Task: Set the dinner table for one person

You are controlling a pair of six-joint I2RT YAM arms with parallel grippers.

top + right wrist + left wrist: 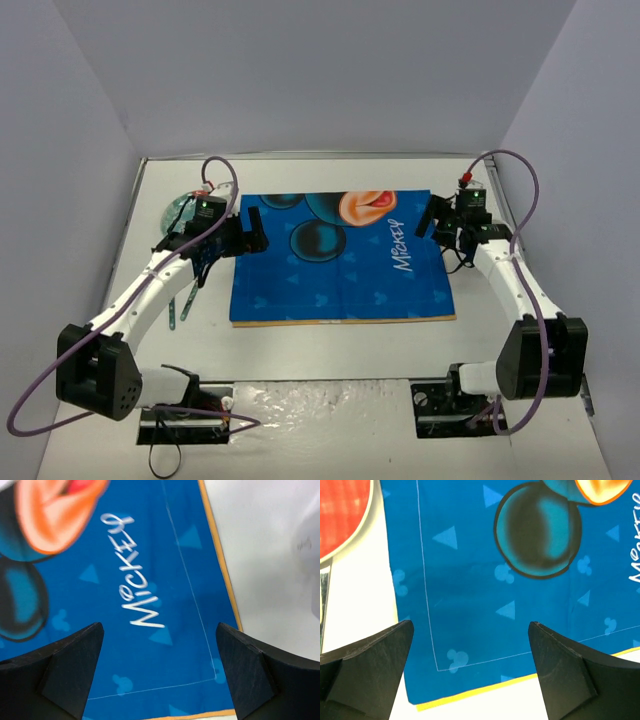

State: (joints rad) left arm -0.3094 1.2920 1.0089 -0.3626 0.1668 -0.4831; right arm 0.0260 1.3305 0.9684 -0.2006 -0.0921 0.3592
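Desk surface fills most of the overhead view: the large flat white rectangular desk (330, 350) with a thin metal edge carries everything else and runs under both arms. On its middle lies a blue rectangular cloth placemat (340, 260) printed with Mickey ears, small triangles and the word "Mickey", flat, with a thin yellow-orange border showing along its near edge.

The left end effector (250, 238) hangs over the placemat's left edge, pointing toward the centre. In the left wrist view its two black fingers (380, 655) stand wide apart, released, with nothing between them; below them are the placemat's (485, 605) near left corner and a bare strip of the desk (360, 605). At the upper left of that view sits part of a round plate with a red centre and pale rim (340, 515), on the desk just beside the placemat.

The right end effector (436, 225) hovers at the placemat's right edge. Its black fingers (65, 665) are likewise spread and released, gripping nothing. Between them the right wrist view shows the placemat's (125, 605) lettering and near right corner, with open desk (265, 555) to the right.

Two slim pale-teal utensils (185, 300) lie on the desk left of the placemat, partly under the left arm.
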